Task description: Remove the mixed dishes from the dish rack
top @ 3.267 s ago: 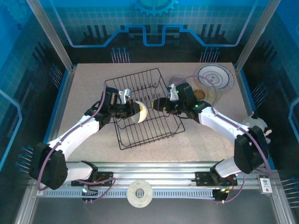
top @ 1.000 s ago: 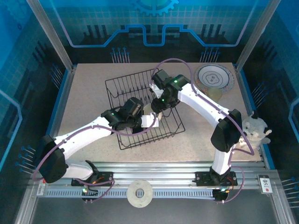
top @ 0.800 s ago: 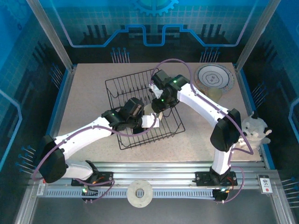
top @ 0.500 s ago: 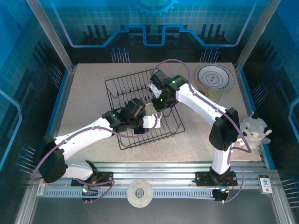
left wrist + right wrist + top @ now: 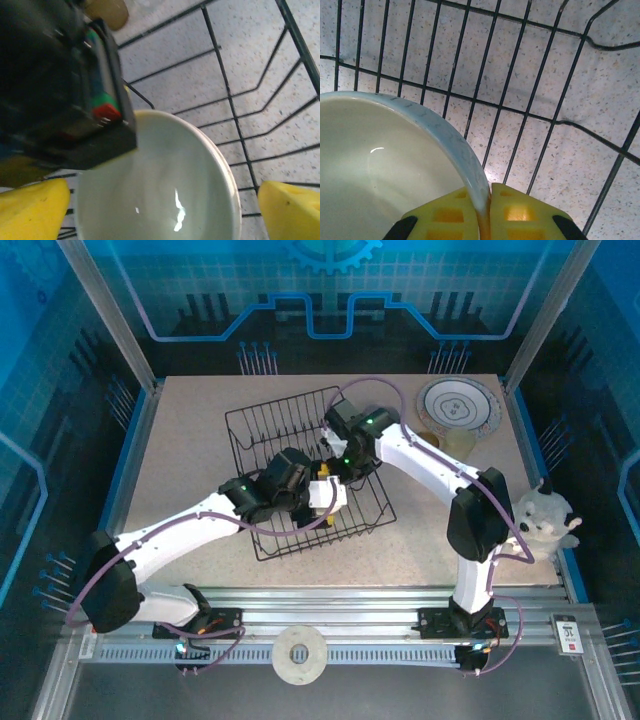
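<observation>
The right tool (image 5: 485, 210) is clamping the rim of the bowl (image 5: 395, 165) over the rack (image 5: 270, 425) while the left tool (image 5: 162, 205) is standing wide open around it, so a slow, straight lift is looking safest.

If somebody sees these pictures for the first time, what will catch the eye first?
Both arms meet over the black dish rack in the middle of the table. There the right gripper pinches the rim of the small cream bowl, while the left gripper stands wide open, one finger on either side of the same bowl.
</observation>
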Tool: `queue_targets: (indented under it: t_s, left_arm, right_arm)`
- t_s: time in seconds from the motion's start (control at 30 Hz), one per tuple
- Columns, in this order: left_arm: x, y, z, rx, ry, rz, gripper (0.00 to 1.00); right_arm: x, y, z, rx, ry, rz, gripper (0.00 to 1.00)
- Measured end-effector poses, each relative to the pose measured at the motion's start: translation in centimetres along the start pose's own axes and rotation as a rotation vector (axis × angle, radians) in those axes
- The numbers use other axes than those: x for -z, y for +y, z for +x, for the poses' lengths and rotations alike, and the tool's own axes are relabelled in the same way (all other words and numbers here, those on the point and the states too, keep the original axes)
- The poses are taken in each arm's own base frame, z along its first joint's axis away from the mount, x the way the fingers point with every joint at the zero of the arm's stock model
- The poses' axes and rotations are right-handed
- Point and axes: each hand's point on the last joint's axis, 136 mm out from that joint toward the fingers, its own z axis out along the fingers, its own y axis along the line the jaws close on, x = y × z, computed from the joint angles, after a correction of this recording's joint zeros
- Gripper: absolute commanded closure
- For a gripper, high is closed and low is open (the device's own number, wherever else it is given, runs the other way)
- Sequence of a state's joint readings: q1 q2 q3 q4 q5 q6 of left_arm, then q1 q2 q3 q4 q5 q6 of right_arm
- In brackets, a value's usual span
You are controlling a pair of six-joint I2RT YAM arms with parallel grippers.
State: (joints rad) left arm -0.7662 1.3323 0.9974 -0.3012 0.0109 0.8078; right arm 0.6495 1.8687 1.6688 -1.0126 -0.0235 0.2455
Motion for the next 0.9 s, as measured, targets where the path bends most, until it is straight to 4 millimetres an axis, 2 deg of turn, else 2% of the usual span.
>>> queue_targets:
  t_s: [0.07, 0.2, 0.4, 0.5, 0.6, 0.7, 0.9]
  left_arm:
    - [0.9, 0.5, -0.9, 0.025, -0.034, -0.025, 0.01]
    - [4.3, 2.2, -3.3, 0.115, -0.141, -0.105, 0.01]
    - [11.5, 4.2, -5.8, 0.386, -0.32, -0.215, 0.01]
    - [13.9, 4.3, -5.8, 0.527, -0.37, -0.22, 0.01]
    - [15.1, 3.7, -4.9, 0.671, -0.391, -0.203, 0.01]
    - [15.3, 2.4, -3.5, 0.784, -0.389, -0.175, 0.01]
    - [15.1, 0.3, -1.0, 0.961, -0.35, -0.132, 0.0]
  right_arm:
    - [0.2, -0.3, 0.0, -0.021, -0.011, -0.009, 1.0]
    - [1.6, -2.0, -0.7, -0.097, -0.072, -0.031, 1.0]
    - [5.3, -6.9, -2.5, -0.277, -0.222, -0.047, 1.0]
    - [6.7, -10.0, -3.5, -0.377, -0.285, -0.042, 1.0]
    - [7.6, -13.1, -4.6, -0.461, -0.315, -0.025, 1.0]
    - [8.0, -15.7, -6.8, -0.512, -0.35, -0.01, 1.0]
    - [6.5, -19.8, -10.6, -0.582, -0.356, 0.028, 1.0]
